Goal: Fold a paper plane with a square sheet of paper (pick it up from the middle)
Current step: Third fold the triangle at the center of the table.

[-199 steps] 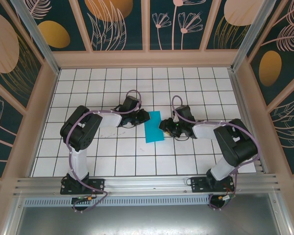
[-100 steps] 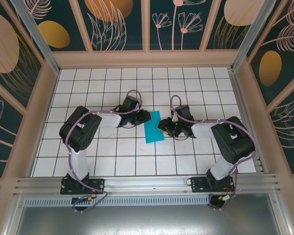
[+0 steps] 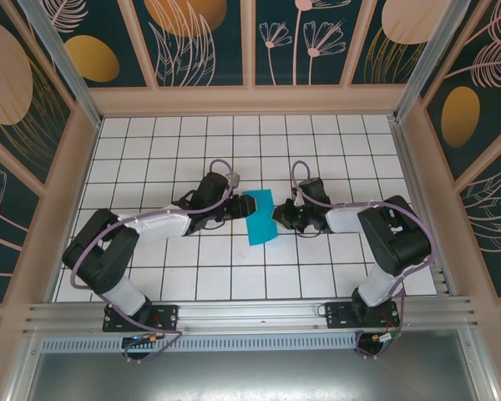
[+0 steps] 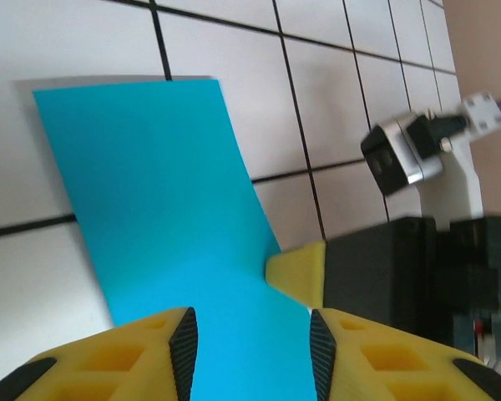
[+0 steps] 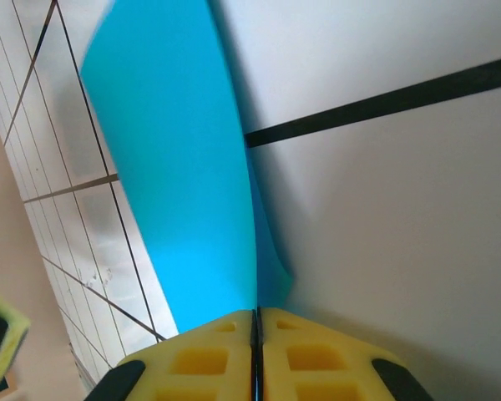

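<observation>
The teal-blue sheet of paper (image 3: 260,215) lies mid-table as a narrow rectangle, about one tile wide and two long. My right gripper (image 3: 276,217) is shut on its right edge; in the right wrist view the paper (image 5: 175,167) runs up out of the closed yellow tips (image 5: 255,316) and lifts off the tiles there. My left gripper (image 3: 245,203) reaches in from the left. It stands open (image 4: 250,347) just above the sheet (image 4: 159,209), with blue paper showing between its fingers. The right gripper's yellow fingertip (image 4: 296,276) touches the paper's right edge.
The white tiled table (image 3: 192,259) is fenced by beige-framed dark teal walls (image 3: 250,100). An aluminium rail (image 3: 250,316) with both arm bases runs along the near edge. The two wrists face each other closely over the paper.
The left arm has stretched out low, its elbow swinging down and to the left, and its gripper has risen above the paper's left edge. The right gripper has barely moved.
</observation>
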